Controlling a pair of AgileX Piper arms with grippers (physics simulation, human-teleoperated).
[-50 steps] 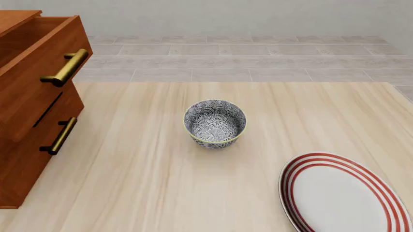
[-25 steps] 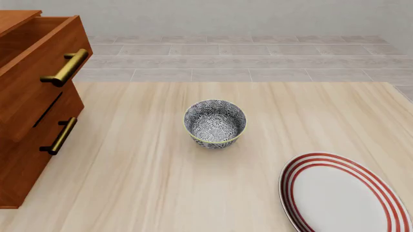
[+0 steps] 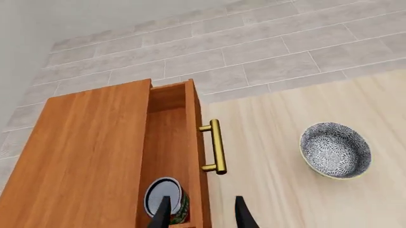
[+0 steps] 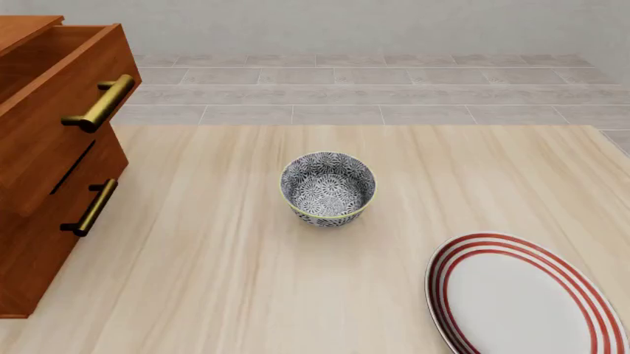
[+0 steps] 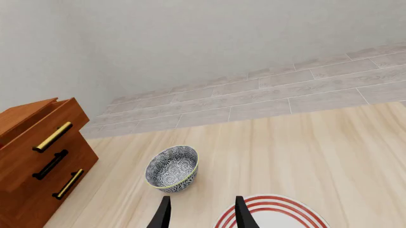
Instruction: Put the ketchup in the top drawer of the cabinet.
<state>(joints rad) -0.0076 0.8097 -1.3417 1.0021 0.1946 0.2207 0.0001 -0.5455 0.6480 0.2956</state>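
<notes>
Small, light, stiff ketchup (image 3: 166,202) already down in the open top drawer (image 3: 170,156), smooth round sides best for holding, left end effector (image 3: 199,213) open above, right end effector (image 5: 199,213) open too.

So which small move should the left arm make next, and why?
Probably lift the left tool straight up, clear of the top drawer. The ketchup already stands inside it, and the tool is open with one finger beside the ketchup, so pulling sideways might knock it.

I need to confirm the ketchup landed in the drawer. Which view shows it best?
The left wrist view: the ketchup sits inside the open top drawer, partly behind the left gripper. The front and right wrist views hide it.
</notes>
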